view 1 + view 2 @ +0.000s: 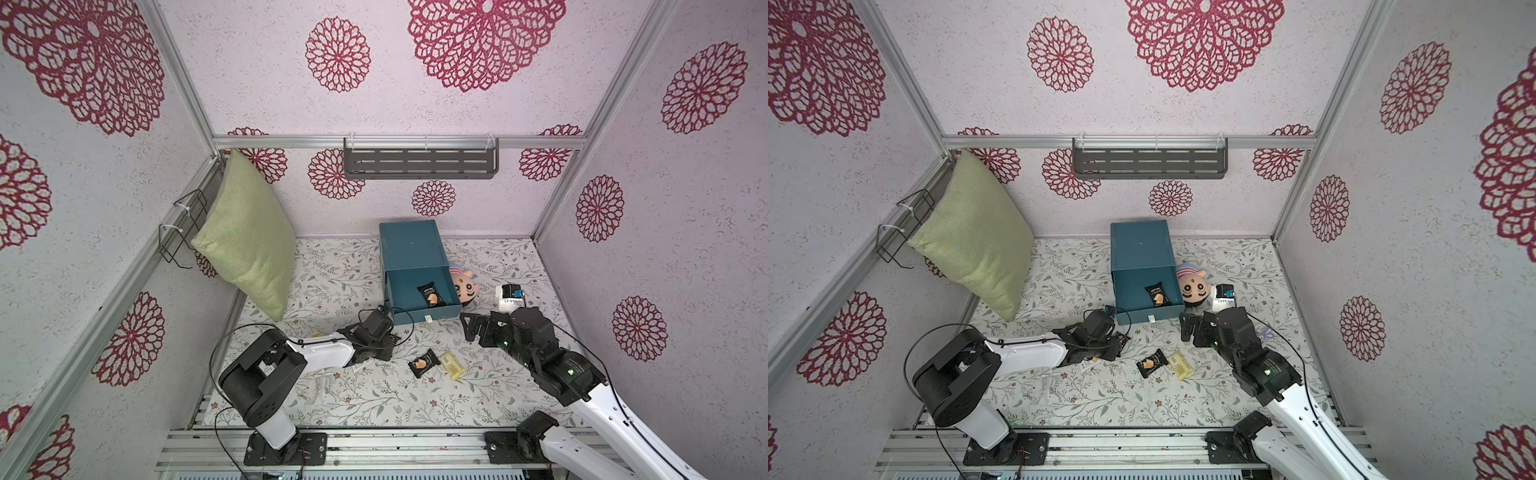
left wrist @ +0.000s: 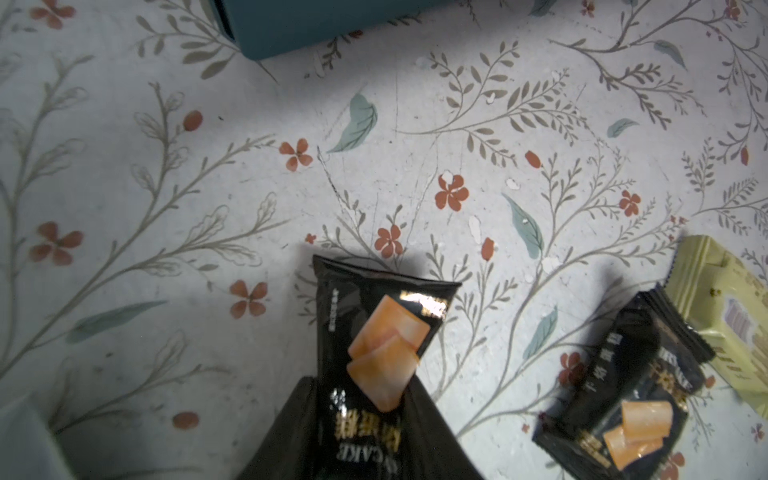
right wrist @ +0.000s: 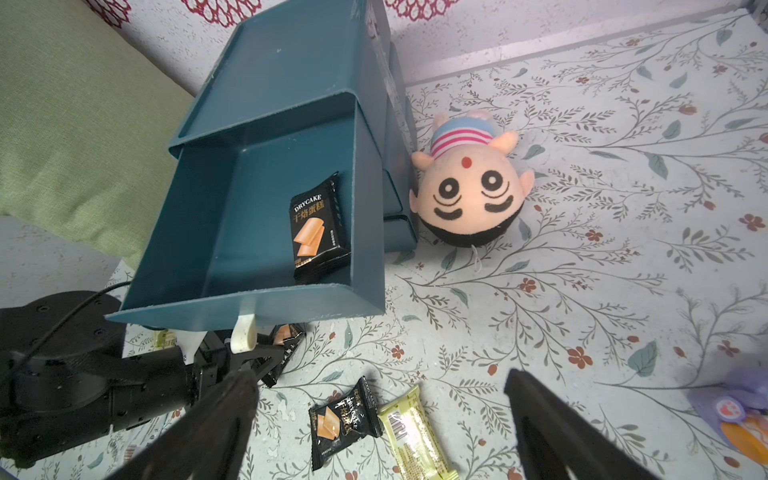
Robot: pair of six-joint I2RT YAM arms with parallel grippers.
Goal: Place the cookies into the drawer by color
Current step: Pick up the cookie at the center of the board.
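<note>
Reading DRYCAKE, drawer packet (image 3: 318, 230) matches black packet (image 2: 374, 316) in left hand (image 2: 359, 401).

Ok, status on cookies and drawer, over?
Left gripper shut on held black packet; right gripper open, empty. Drawer open, stored black packet inside. Loose black packet, yellow packet on table. Nothing blocking drawer.

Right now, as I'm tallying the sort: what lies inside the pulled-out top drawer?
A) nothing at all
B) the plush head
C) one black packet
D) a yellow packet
C: one black packet lies on the floor of the open drawer, while the yellow packet lies outside in front of it and the plush head sits outside, beside it.
</note>
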